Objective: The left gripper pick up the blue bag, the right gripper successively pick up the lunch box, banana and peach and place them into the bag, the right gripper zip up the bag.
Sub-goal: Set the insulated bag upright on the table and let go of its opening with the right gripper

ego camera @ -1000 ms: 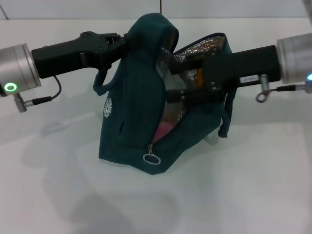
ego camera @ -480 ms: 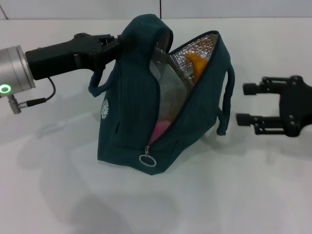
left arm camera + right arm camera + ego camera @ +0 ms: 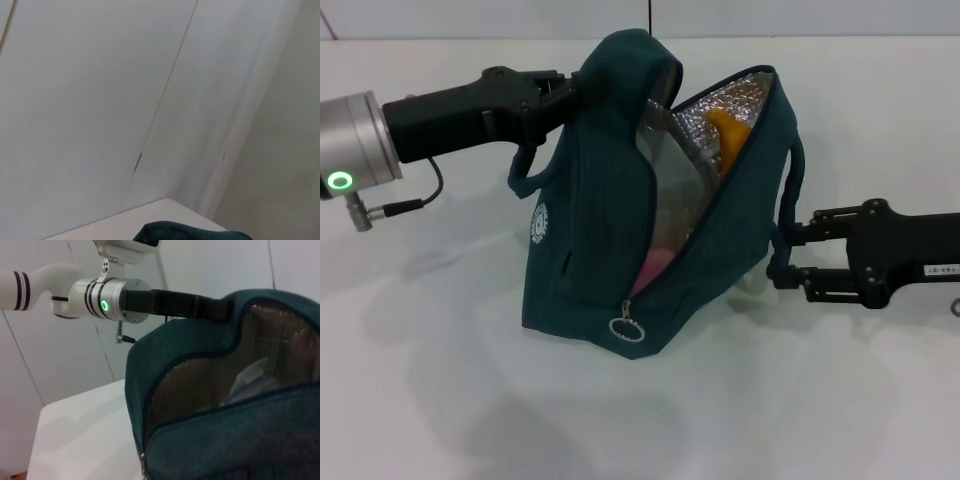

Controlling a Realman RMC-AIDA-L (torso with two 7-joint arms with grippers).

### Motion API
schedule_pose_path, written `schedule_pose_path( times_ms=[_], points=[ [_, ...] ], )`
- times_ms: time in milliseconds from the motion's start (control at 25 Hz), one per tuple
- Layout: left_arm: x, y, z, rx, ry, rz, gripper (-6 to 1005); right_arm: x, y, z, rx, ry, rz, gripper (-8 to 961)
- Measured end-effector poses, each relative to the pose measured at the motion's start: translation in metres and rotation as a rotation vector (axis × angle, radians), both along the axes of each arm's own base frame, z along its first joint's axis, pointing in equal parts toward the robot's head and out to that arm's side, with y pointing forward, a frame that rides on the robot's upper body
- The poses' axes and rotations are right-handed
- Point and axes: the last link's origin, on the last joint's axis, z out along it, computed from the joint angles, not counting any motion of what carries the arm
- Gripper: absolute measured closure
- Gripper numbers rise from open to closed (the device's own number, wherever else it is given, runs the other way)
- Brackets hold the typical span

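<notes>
Head view: the blue bag (image 3: 590,230) stands on the white table (image 3: 440,400), its top pinched and held up by the left gripper (image 3: 568,92), whose fingers are closed on the fabric near the upper left of the bag. The bag's mouth gapes toward the right, showing silver lining, an orange-yellow shape high inside (it cannot be told whether it is the banana or the peach) and something pink (image 3: 655,263) low in the opening. The zipper pull (image 3: 627,327), a metal ring, hangs at the bottom of the open seam. The right gripper (image 3: 782,258) sits low at the bag's right side, its two fingers spread apart with the dark strap (image 3: 790,200) between their tips.

Left wrist view: only a sliver of the bag (image 3: 190,232) shows below white wall panels.

Right wrist view: the bag (image 3: 240,440) fills the foreground, with the lining visible, and the left arm (image 3: 115,300) reaches to its top edge.
</notes>
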Motion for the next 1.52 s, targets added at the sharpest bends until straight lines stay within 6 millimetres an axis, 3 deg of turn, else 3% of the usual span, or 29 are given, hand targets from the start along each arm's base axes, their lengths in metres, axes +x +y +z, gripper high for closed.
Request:
schedule_pose_path(
  times_ms=[840, 1200, 1520],
  points=[
    [-0.001, -0.003, -0.007, -0.001, -0.008, -0.001, 841, 0.006, -0.002, -0.005, 0.073, 0.039, 0.071, 808],
    [-0.011, -0.011, -0.015, 0.05, -0.035, -0.017, 837, 0.009, -0.003, 0.003, 0.273, 0.238, 0.101, 883],
    [-0.021, -0.04, -0.028, 0.15, -0.084, -0.151, 834, 0.016, -0.01, 0.024, 0.333, 0.331, 0.102, 883]
  ],
)
